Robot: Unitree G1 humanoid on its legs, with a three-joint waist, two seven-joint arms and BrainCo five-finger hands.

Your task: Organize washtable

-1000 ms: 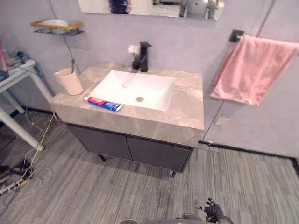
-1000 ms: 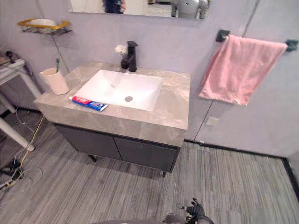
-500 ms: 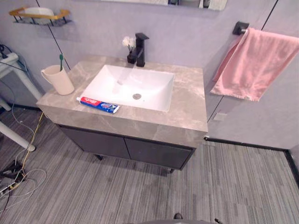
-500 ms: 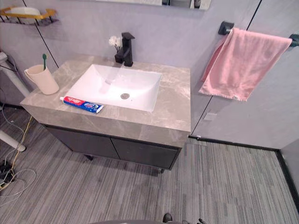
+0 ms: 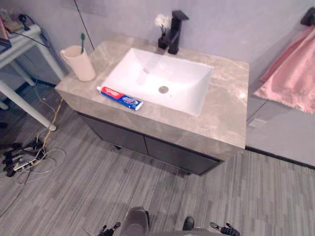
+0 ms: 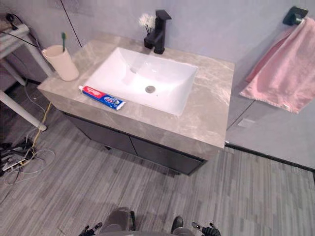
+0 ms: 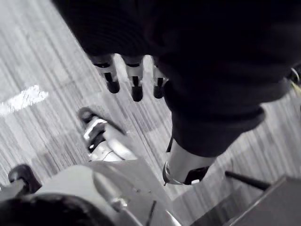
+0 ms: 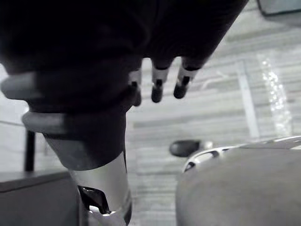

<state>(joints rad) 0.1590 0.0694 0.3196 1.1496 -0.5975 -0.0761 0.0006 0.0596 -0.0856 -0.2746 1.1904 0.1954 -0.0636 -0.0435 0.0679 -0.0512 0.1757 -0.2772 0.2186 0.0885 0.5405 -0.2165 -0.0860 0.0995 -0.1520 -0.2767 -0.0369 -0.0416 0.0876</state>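
Note:
The grey stone washtable (image 5: 222, 115) holds a white sink (image 5: 184, 73) with a black faucet (image 5: 175, 29) behind it. Beside the faucet stands a small vase of white flowers (image 5: 161, 23). A red, white and blue toothpaste tube (image 5: 121, 98) lies flat on the front rim. At the counter's left corner stands a beige cup (image 5: 81, 64) with a green toothbrush (image 5: 82, 39) upright in it. My left hand (image 7: 135, 87) and right hand (image 8: 157, 87) hang low over the floor, far from the counter. Both have relaxed fingers and hold nothing.
A pink towel (image 5: 295, 78) hangs from a wall bar to the right of the washtable. A white side table (image 5: 19, 46) stands to its left, with a power strip and loose cables (image 5: 24, 157) on the floor beneath. Grey plank floor lies between me and the cabinet doors.
The camera has swung and tipped down, so the washtable sits further right in the picture. Nothing on the counter has moved. Fingertips of both hands now show at the lower edge.

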